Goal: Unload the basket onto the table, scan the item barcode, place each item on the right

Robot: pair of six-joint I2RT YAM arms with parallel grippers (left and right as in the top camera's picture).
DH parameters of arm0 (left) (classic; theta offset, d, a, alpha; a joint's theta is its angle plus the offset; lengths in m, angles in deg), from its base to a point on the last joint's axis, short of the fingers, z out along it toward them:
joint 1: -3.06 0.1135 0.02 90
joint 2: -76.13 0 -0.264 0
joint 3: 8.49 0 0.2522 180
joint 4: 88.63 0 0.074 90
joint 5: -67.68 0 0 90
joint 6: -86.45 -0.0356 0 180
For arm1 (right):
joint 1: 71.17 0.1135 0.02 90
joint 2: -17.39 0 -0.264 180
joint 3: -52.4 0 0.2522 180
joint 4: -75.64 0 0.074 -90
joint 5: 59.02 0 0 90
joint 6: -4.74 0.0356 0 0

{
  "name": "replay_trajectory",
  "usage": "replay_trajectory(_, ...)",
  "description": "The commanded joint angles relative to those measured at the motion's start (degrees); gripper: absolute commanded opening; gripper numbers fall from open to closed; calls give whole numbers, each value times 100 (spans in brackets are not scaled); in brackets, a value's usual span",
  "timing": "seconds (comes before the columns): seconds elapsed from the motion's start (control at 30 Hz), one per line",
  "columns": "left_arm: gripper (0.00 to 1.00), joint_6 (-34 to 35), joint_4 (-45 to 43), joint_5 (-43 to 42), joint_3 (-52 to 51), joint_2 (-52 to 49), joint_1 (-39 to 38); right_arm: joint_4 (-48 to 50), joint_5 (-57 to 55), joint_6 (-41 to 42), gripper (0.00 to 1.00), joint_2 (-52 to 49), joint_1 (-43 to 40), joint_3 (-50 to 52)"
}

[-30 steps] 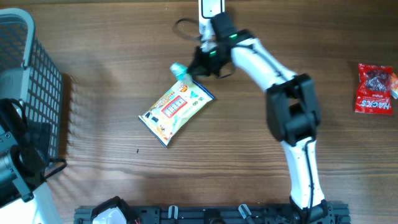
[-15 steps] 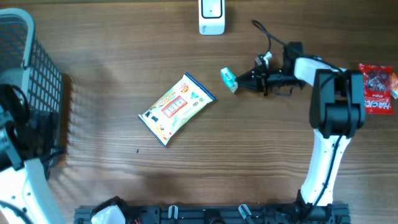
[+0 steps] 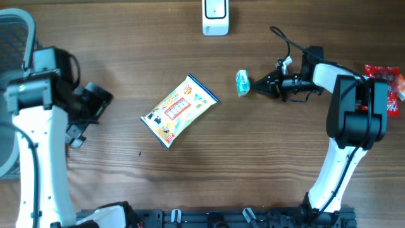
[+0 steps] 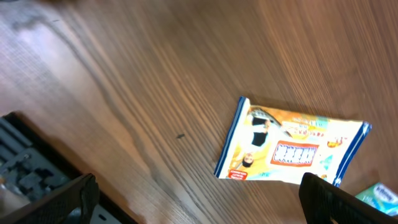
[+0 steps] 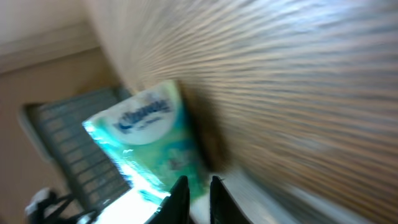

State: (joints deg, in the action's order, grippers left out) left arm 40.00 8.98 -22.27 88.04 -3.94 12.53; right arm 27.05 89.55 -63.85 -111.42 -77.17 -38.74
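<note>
The tissue pack [image 3: 242, 83], taken here as the item to be scanned, lies on the table [image 3: 253, 164] right at the tips of the right gripper [image 3: 255, 84]. In the overhead view it is below and to the right of the white scanner [image 3: 215, 18] and clearly apart from it. In the right wrist view the 2 fingers [image 5: 180, 199] stand close together with only a slit between them, and the pack fills the blurred space just ahead, so it cannot be told whether they pinch an edge of it or have let it go. The left gripper [image 4: 196, 196] is spread wide with nothing in it, over bare wood, with the snack packet [image 3: 180, 111] ahead of it. A red packet [image 3: 381, 88] lies at the far right and a basket [image 3: 16, 38] at the far left. The main risk is judged to be the grip: a soft, slick pack caught only by a corner can slide out or pivot when lifted, and a turn would carry its barcode away from the scanner's window. If the pack is in fact loose, closing on it unseen could nudge it along the wood instead of catching it. Should the left arm reach for the snack packet while the right swings toward the scanner, the 2 arms could also cross paths.
</note>
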Motion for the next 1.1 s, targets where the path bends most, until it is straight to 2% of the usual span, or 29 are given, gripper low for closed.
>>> replay_trajectory(0.0, 100, -116, -164, -68, -37, -195, -577, -396, -1923, 555, 28, 48, -68, 197)
replay_trajectory(0.17, 100, -116, -396, -66, -37, -350, -1174, -780, -2522, 551, 47, 831, -68, 186)
replay_trajectory(0.2, 100, -114, -511, -66, -37, -407, -1436, -927, -2520, 376, 58, 1233, -59, 186)
replay_trajectory(0.23, 100, -114, -549, -66, -37, -424, -1517, -955, -2520, 315, 65, 1318, -59, 186)
replay_trajectory(0.33, 100, -114, -645, -66, -39, -487, -1757, -1095, -2522, 0, 80, 1567, -50, 188)
replay_trajectory(0.53, 100, -96, -988, -68, -214, -680, -2162, -1373, -2522, -448, 84, 1578, 317, 195)
replay_trajectory(0.57, 100, -44, -1036, -68, -254, -728, -2214, -1362, -2524, -439, 87, 1578, 439, 195)
replay_trajectory(0.6, 100, 31, -1110, -68, -321, -780, -2271, -1250, -2531, -365, 94, 1578, 612, 195)
replay_trajectory(0.63, 100, 61, -1198, -72, -402, -822, -2326, -1130, -2645, -164, 96, 1578, 754, 195)
replay_trajectory(0.67, 100, 61, -1287, -70, -494, -846, -2380, -994, -2841, 116, 84, 1578, 896, 195)
replay_trajectory(0.8, 98, 59, -1471, -70, -844, -898, -2559, -494, -3589, 826, 4, 1578, 1283, 195)
replay_trajectory(0.83, 90, 59, -1512, -70, -931, -898, -2594, -380, -3637, 833, 4, 1578, 1325, 192)
replay_trajectory(0.9, 81, 59, -1624, -68, -1115, -898, -2667, -321, -3635, 831, 4, 1580, 1355, 127)
replay_trajectory(0.93, 73, 59, -1718, -70, -1235, -898, -2708, -396, -3633, 807, 4, 1587, 1351, 37)
replay_trajectory(1.03, 61, 59, -2000, -70, -1480, -898, -2774, -487, -3635, 699, 4, 1635, 1349, -186)
replay_trajectory(1.07, 53, 59, -2131, -72, -1565, -898, -2791, -446, -3635, 704, 4, 1644, 1349, -243)
